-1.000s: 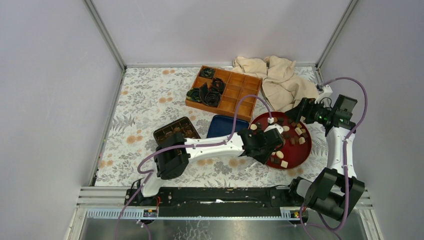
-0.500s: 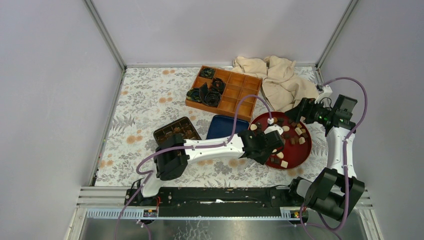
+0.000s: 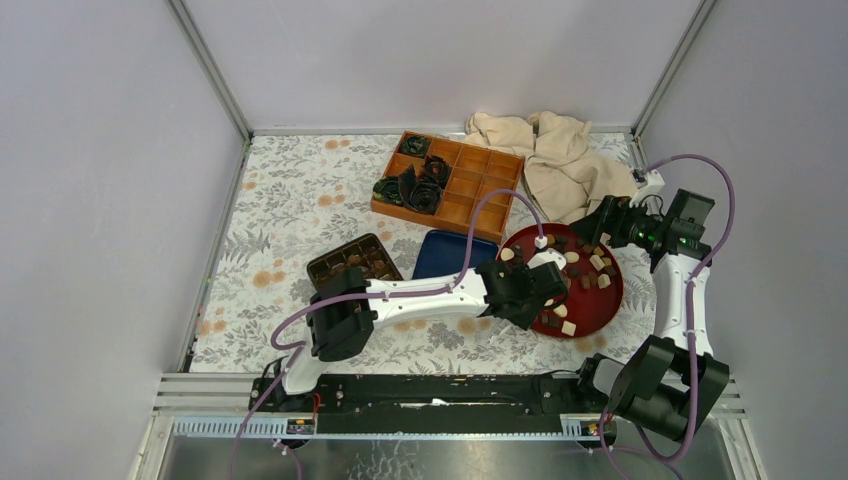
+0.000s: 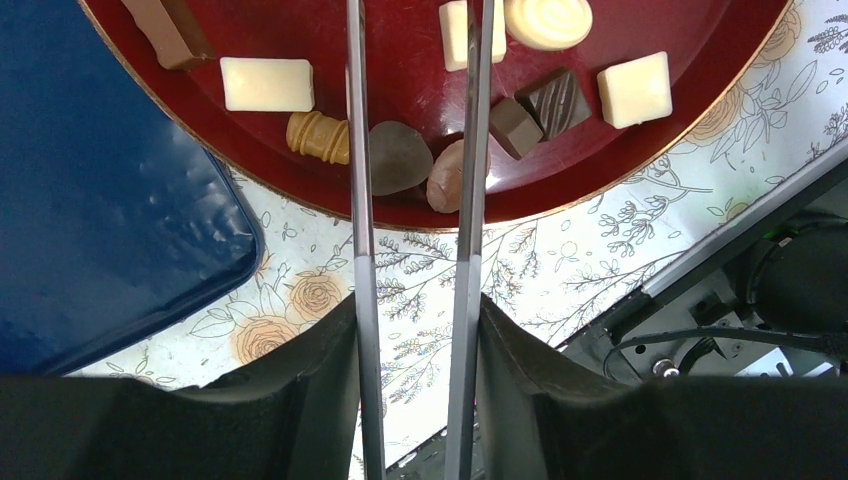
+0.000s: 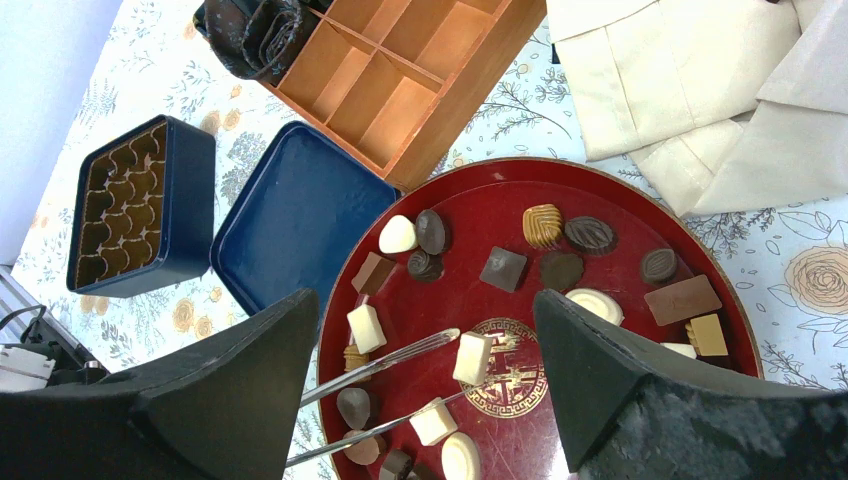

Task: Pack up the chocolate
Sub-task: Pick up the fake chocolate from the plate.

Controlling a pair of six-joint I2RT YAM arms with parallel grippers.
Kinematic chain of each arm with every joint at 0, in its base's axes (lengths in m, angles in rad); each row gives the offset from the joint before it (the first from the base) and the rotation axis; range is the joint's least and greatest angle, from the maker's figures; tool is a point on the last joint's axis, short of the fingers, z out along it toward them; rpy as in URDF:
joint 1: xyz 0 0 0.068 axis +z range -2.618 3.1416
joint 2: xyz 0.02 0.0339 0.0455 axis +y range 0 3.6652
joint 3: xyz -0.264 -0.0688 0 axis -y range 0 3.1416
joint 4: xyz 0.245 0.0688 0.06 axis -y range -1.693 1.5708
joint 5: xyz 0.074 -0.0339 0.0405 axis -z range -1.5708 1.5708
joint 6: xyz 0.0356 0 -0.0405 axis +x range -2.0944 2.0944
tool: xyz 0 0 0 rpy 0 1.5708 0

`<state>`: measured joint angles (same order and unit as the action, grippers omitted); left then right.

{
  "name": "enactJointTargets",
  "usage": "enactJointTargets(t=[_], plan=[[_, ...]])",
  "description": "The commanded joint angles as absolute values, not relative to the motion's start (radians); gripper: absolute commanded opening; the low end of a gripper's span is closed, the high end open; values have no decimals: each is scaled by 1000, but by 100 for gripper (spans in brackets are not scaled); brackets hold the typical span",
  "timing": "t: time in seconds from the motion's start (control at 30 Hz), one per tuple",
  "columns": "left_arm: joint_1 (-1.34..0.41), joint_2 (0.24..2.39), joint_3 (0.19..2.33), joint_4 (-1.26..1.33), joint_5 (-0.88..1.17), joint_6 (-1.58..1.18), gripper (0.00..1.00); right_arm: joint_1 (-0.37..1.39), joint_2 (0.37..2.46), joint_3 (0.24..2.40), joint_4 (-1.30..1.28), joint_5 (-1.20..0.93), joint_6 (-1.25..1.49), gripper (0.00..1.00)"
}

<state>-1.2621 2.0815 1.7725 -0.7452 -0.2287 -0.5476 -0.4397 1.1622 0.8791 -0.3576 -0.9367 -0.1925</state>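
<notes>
Your left arm lies low and nearly straight, reaching from its base rightward across the floral tablecloth (image 3: 300, 190) to the near-left edge of the red tray (image 5: 485, 205). The left gripper (image 5: 463, 363) carries two long, thin metal rods (image 4: 360, 200), much like tweezers. They run side by side over the tray with an even gap between them, so the pincer stands open and clamps nothing. In the left wrist view a grey-brown oval piece and a rounded brown piece lie on the tray in that gap. You cannot tell whether the metal touches them. A white square piece sits just by the rod tips.

Your right arm rises from its base, folds at the elbow and turns its wrist toward the left. The right gripper (image 5: 425, 295) hangs above the tray's far-right side, its broad matte black fingers (image 5: 230, 390) spread wide with nothing between them.

The chocolates (image 5: 541, 225) lie scattered in the tray, which is glossy red with a gold emblem at its centre. They include a ridged golden piece, smooth dark ovals, flat brown bars, and cream-white squares and domes. Just left of the tray lies a shallow blue lid (image 5: 290, 225) with rounded corners, and beyond it a blue tin (image 5: 195, 190) lined with a brown moulded insert. Behind them stand a divided wooden box (image 5: 410, 115) with crumpled black paper cups (image 5: 250, 30) in its left cells, and a rumpled beige cloth (image 5: 700, 90).
</notes>
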Motion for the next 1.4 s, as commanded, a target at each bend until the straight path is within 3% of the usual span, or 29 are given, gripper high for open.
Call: enactJointTargets(t=[0.0, 1.37], plan=[[-1250, 2052, 1794, -738, -244, -549, 47, -445, 1155, 891, -353, -969, -190, 86], [-1189, 2131, 1833, -739, -153, -482, 47, -446, 1159, 893, -356, -977, -193, 86]])
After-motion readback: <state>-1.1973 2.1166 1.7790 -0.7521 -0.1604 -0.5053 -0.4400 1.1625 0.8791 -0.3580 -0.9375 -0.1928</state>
